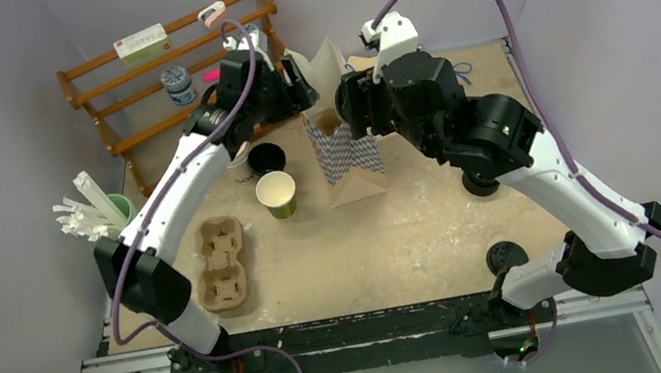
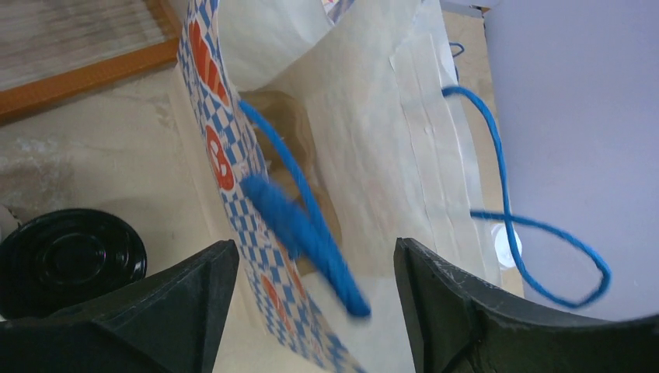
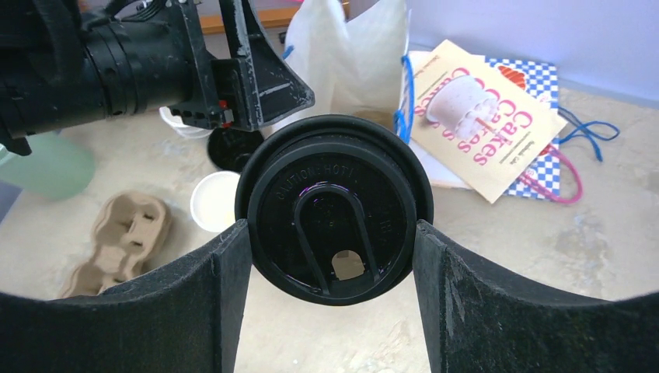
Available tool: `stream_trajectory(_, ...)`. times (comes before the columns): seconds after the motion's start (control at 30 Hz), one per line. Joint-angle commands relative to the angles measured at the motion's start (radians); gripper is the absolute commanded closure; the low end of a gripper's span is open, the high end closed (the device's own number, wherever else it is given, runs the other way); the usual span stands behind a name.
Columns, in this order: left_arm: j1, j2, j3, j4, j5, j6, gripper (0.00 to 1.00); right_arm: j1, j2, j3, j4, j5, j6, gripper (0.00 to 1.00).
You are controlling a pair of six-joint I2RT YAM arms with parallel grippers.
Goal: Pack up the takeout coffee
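Black sip lid sits clamped in the right end effector (image 3: 332, 229), paper bag (image 1: 347, 158) just beyond; left end effector (image 2: 312, 245) gapes around its seemingly unheld rim, so the mouth could sag, blocking the lid.

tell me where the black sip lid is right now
In the right wrist view, the black sip lid sits clamped between the fingers of the right gripper, just in front of the open paper bag, with the left gripper at upper left.
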Motion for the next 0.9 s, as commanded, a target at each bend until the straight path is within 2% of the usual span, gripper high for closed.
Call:
stream_trajectory(0.0, 0.006, 0.093, 0.151, -0.040, -0.067, 0.024, 0.25, -0.040, 0.055, 0.065, 0.052, 0.029, -0.073, 0.68)
stream_trajectory(0.1, 0.006, 0.155, 0.203, -0.099, -0.082, 0.036, 0.33, -0.048, 0.106, 0.092, 0.087, 0.028, -0.092, 0.68)
stream_trajectory(0.4, 0.004, 0.144, 0.211, -0.204, 0.018, 0.067, 0.85, -0.110, 0.254, 0.216, 0.065, 0.014, -0.044, 0.70)
stream_trajectory(0.5, 0.004, 0.129, 0.201, -0.224, 0.082, 0.063, 0.97, -0.142, 0.262, 0.215, 0.062, -0.028, -0.028, 0.70)
stream_trajectory(0.53, 0.002, 0.121, 0.195, -0.225, 0.103, 0.059, 1.00, -0.152, 0.265, 0.217, 0.060, -0.045, -0.026, 0.70)
stream_trajectory(0.87, -0.068, 0.012, 0.069, -0.168, 0.247, -0.068, 1.00, -0.219, 0.260, 0.171, -0.075, -0.188, 0.080, 0.71)
